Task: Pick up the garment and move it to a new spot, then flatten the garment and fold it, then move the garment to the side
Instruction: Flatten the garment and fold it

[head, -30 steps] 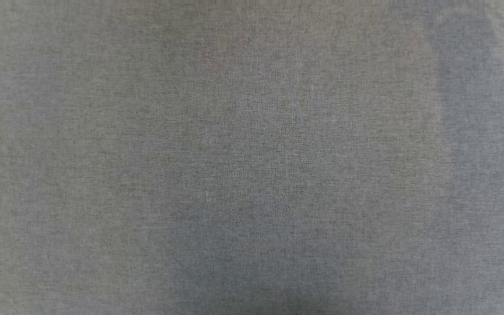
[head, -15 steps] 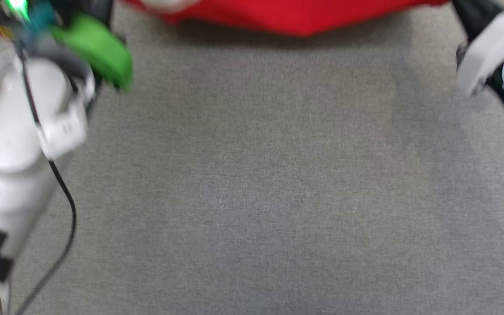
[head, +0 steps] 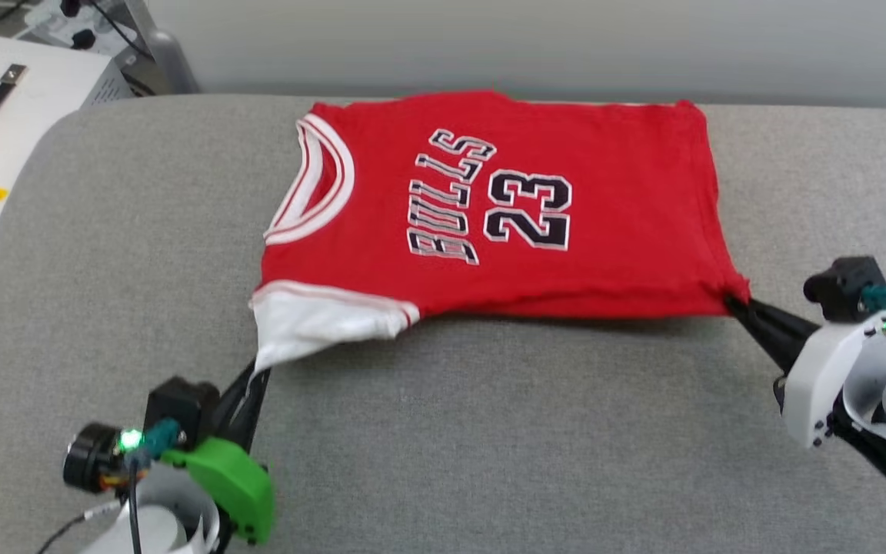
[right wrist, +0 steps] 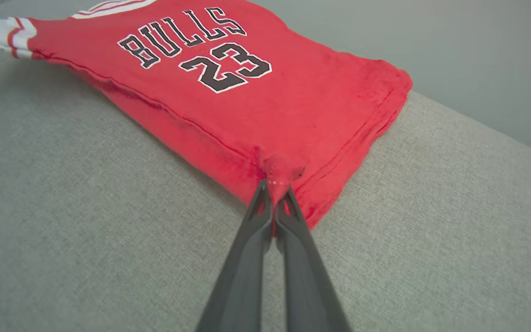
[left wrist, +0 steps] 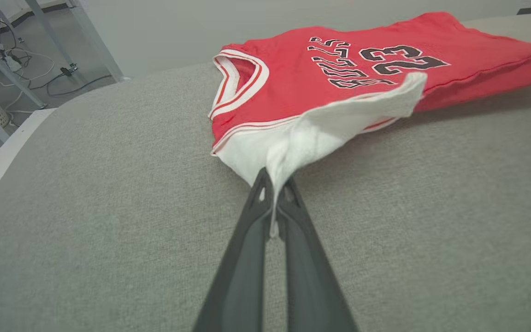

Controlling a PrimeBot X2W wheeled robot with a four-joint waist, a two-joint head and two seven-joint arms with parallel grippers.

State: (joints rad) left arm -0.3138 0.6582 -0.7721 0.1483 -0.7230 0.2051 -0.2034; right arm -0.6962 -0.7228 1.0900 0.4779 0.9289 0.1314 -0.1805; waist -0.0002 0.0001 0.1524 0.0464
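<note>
Left hand [head: 257, 377] is clamped on the sleeve [head: 312, 323] of the shirt [head: 612, 231], right hand [head: 731, 302] on its hem corner [head: 716, 295]; it lies spread on the bench [head: 489, 446]. Flattening is judged under way; an even outward pull is called for.

Left gripper [head: 258, 375]: lower left, fingers pinched together on the garment's [head: 604, 231] white sleeve.
Right gripper [head: 734, 302]: far right, fingers clamped on its hem corner.
</note>
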